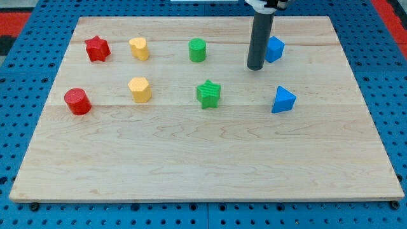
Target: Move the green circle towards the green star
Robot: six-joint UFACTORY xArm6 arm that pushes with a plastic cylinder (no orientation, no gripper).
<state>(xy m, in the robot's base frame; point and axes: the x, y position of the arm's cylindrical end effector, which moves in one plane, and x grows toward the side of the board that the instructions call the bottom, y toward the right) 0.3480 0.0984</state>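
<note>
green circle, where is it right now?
The green circle sits in the top row near the board's middle, directly above the green star, with a yellow block on its left and my tip on its right, apart.

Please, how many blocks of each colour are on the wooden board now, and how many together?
Red: 2, the red star and the red circle
Yellow: 2, the upper yellow block and the lower yellow block
Green: 2, the green circle and the green star
Blue: 2, the upper blue block and the blue triangle
Total: 8
</note>
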